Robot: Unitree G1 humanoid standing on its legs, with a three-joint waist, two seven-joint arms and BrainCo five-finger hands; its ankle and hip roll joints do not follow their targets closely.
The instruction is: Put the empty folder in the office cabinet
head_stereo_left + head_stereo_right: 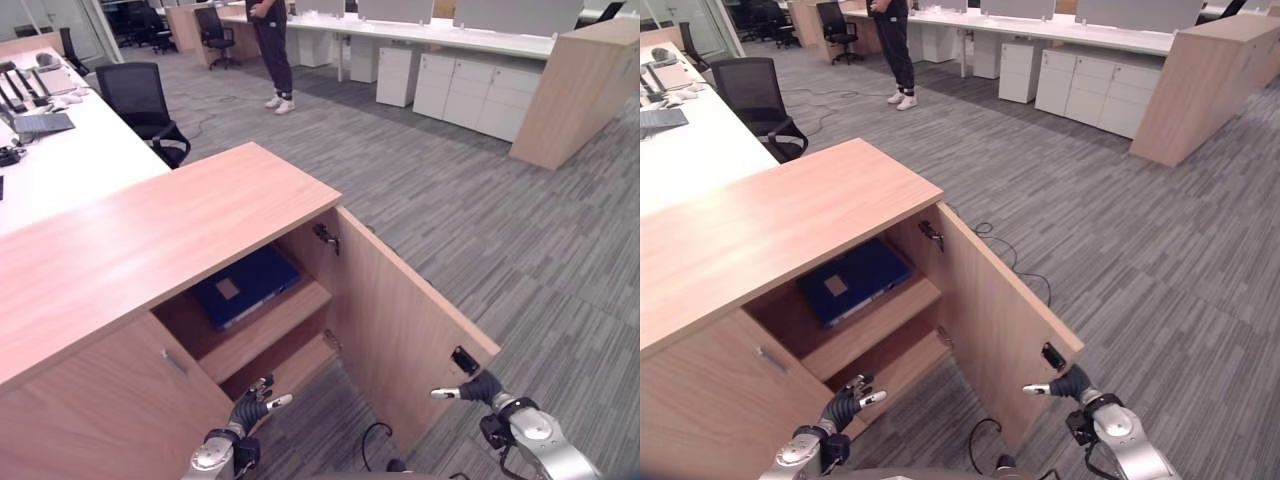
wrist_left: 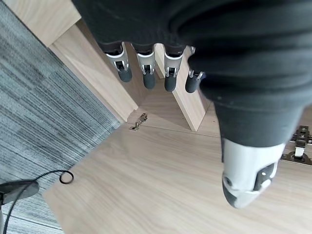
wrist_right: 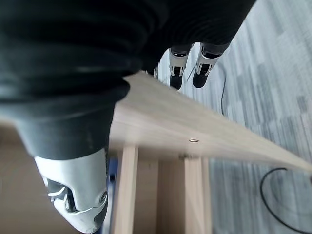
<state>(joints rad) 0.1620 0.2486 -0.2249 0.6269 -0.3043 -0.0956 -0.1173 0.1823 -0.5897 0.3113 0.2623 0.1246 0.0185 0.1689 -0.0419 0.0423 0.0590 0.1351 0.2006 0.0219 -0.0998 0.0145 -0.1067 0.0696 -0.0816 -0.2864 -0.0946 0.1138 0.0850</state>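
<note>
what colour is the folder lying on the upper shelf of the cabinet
Dark blue, with a small pale label on its cover. The folder shows best in the left eye view.

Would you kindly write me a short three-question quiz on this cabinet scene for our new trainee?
1. True or false: the blue folder lies on the upper shelf inside the office cabinet.
2. Multiple choice: the right hand is at
A. the folder
B. the free edge of the open door
C. the cabinet's top
3. Fill in: the left hand is low in front of the cabinet's opening, holding ____.

Key: 1 true; 2 B; 3 nothing.
</note>
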